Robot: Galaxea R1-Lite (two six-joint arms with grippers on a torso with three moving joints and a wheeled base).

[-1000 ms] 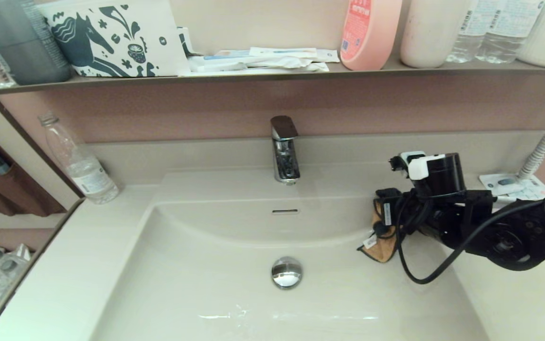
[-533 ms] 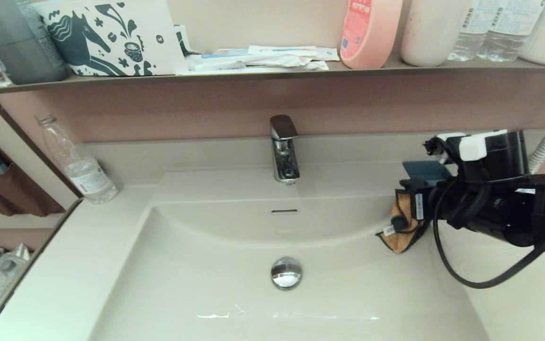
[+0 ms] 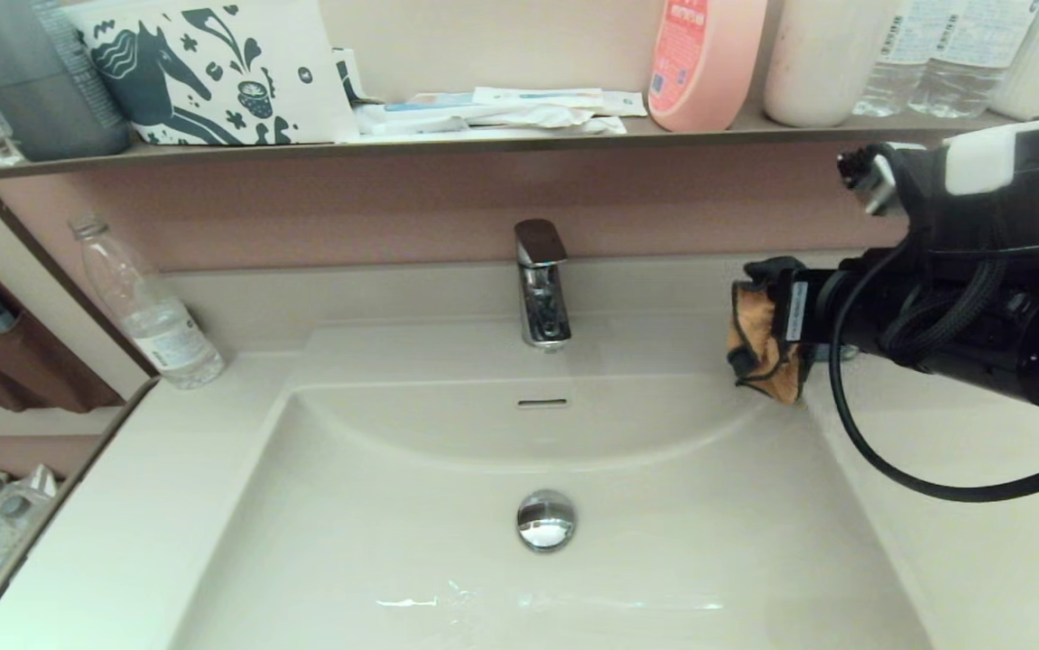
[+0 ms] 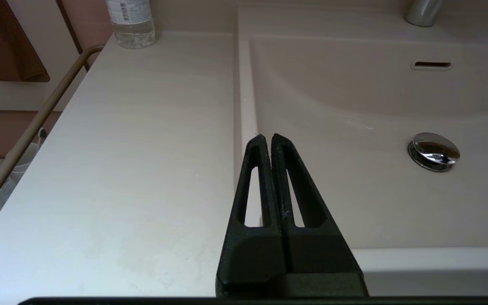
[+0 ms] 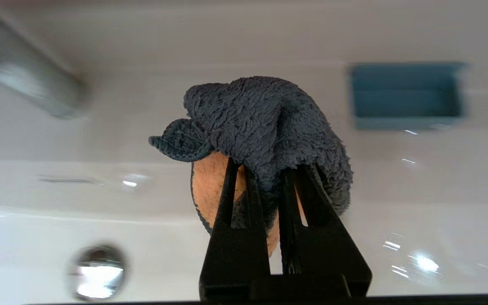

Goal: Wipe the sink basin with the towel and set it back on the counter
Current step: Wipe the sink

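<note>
Towel (image 5: 265,127) bunched between right gripper (image 5: 265,178) jaws, clamped, above sink basin (image 3: 375,542) right rim.

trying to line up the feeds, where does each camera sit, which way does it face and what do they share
Head view: on the robot's head, looking forward and down at the sink basin, faucet and shelf; the right gripper and its arm show, holding the towel.
Left wrist view: behind the left gripper, shut and empty, over the counter at the basin's left rim.
Right wrist view: behind the right gripper's fingers, shut on the towel, facing the basin's rear wall.
Shared: all three show the drain plug and overflow slot.
</note>
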